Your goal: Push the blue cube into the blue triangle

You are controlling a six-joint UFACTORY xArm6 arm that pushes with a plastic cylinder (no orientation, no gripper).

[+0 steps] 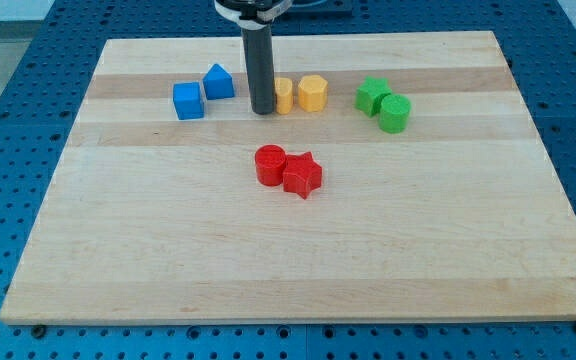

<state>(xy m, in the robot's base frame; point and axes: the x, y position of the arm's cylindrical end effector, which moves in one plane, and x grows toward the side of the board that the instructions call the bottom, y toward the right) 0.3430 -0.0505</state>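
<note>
The blue cube [188,101] sits on the wooden board near the view's top left. The blue triangle [218,81] stands just up and right of it, a small gap or light contact between them. My tip [262,110] rests on the board right of both blue blocks, about a block's width from the triangle. The rod hides part of a yellow block [284,96] behind it.
A second yellow block [312,93] sits right of the rod. A green star-like block [372,95] and a green cylinder [395,114] lie further right. A red cylinder [270,165] and a red star [303,176] touch near the board's middle.
</note>
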